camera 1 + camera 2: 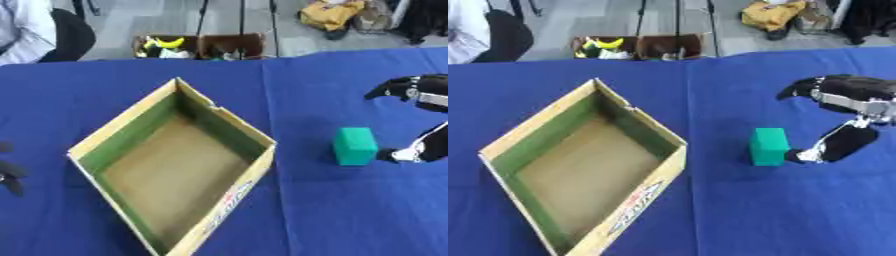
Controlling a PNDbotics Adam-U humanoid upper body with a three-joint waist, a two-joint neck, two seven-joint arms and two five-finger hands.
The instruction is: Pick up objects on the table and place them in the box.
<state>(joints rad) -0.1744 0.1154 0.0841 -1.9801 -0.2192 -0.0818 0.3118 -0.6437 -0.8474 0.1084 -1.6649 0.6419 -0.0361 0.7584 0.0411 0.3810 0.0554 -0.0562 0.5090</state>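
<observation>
Now the right robot hand (837, 117) reaches in over the blue worktop (780, 210), spread open with nothing in it: its thumb tip is at the right side of the green block (769, 146), its fingers arched above and apart from it. That block stands upright right of the box (175, 165), which is open. At the left edge, the left robot hand (9, 172) barely shows; its fingers cannot be made out.

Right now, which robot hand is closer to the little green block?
The right hand. It sits just beside the green block on its right, thumb tip about touching it. The left hand is far off at the table's left edge, beyond the cardboard box.
</observation>
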